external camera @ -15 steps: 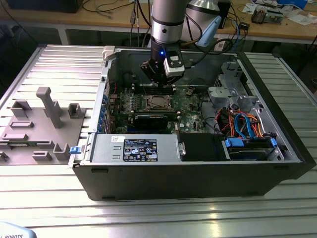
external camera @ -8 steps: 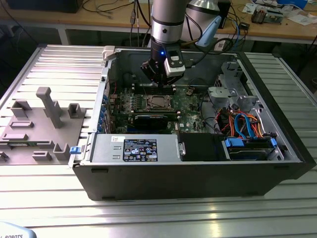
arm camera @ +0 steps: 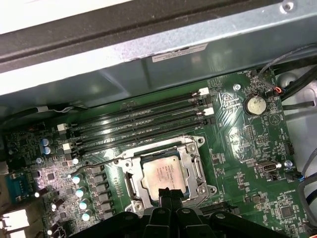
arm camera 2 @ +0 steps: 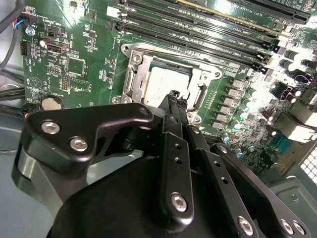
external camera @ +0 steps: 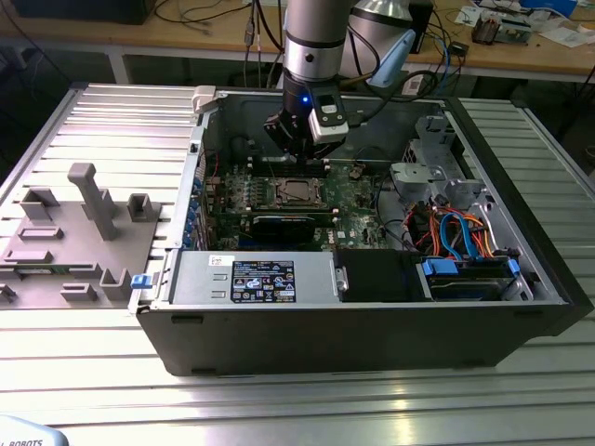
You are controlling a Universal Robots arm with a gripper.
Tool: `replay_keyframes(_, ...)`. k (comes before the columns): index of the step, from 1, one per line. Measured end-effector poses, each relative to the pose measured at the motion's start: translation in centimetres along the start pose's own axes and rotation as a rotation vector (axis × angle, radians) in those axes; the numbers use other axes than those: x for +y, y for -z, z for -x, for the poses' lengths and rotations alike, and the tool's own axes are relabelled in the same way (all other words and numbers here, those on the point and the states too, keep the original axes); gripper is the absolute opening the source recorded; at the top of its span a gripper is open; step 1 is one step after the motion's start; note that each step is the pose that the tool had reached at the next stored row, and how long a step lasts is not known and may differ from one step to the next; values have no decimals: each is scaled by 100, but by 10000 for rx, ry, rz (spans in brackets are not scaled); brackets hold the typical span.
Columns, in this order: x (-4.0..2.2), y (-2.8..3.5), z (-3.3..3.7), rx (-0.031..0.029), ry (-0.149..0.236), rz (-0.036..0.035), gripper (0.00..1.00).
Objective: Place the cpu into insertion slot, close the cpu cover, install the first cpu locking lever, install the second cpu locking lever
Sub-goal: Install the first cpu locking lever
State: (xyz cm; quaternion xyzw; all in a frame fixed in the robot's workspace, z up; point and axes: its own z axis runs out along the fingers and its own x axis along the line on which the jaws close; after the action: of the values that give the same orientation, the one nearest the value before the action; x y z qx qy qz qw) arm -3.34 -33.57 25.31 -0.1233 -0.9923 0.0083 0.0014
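Small flat square cpu point(arm camera: 162, 171) with silver-grey metal top sat seated in the square insertion slot point(arm camera: 130, 184) with silvery rim, mid-motherboard inside the open black tower case point(external camera: 372, 316). In the exterior view the socket was just below the arm's tool, left of the grey drive cage point(external camera: 423, 172).

Thin silvery cpu cover point(arm camera 2: 137, 74) frame looked down around the chip, cut-out showing the chip top; can't confirm it was latched. A thin wire lever point(arm camera: 101, 162) stuck out from the socket corner near the black memory slots point(arm camera: 143, 121).

Black gripper point(arm camera 2: 173, 95) hung directly over the chip's edge, fingers point(arm camera: 169, 194) pressed together into one narrow tip, nothing held. Contact with the chip: can't tell.

Handling, my read: chip is light, rigid, slick-topped, fragile underneath, so hold by its edges only. Cover is thin sheet, stiff but bendable; push on the frame, not the chip.

Orientation: chip lay flat, top up, edges parallel to the memory slots. Square, so no real long axis.
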Motion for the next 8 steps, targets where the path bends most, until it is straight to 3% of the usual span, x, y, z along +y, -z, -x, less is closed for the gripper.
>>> replay_keyframes(8, 0, 0, 0, -2, 121, -1, 11)
